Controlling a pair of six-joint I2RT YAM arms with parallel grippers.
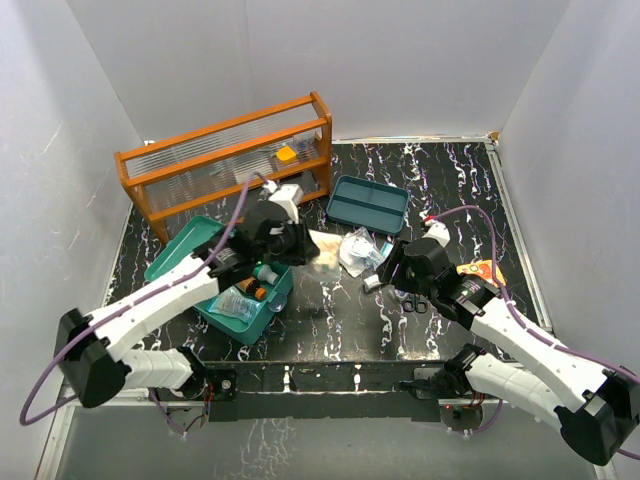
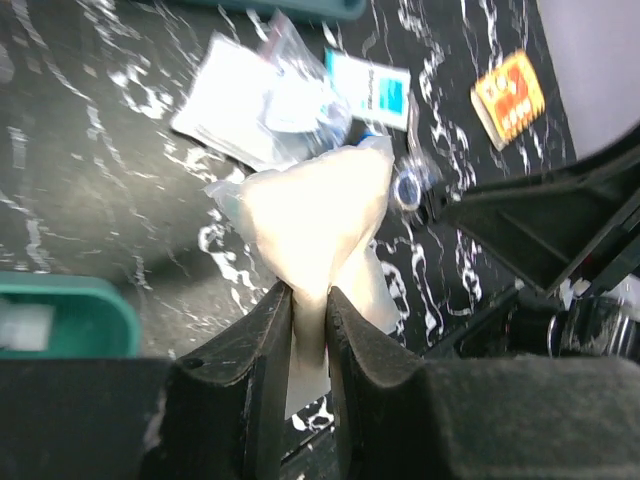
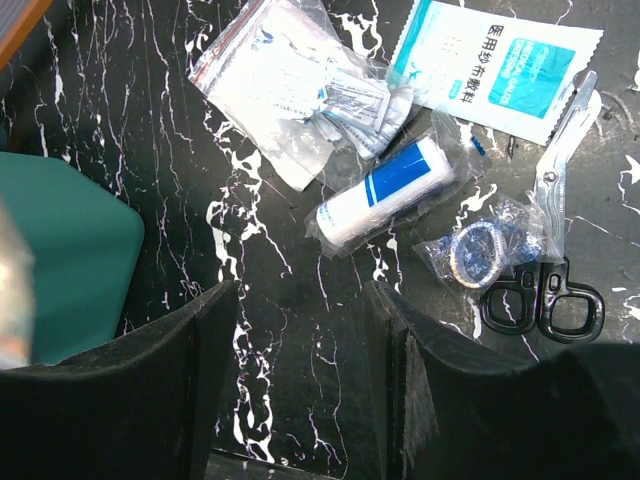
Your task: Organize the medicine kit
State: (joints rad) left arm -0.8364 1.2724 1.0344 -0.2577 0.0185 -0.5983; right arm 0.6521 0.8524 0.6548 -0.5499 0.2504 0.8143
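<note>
Fingers (image 2: 268, 350) of the left gripper (image 2: 310, 320) pinch a cream pouch (image 2: 315, 205) by one end, likely to carry it to the open medicine kit (image 1: 178, 250) at the table's nine o'clock. The right gripper (image 3: 300, 340) stands spread and empty, near a bandage roll (image 3: 385, 190).

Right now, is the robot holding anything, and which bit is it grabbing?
Yes. The left gripper pinches a cream soft packet by one bunched end. The right gripper is open and holds nothing.
</note>
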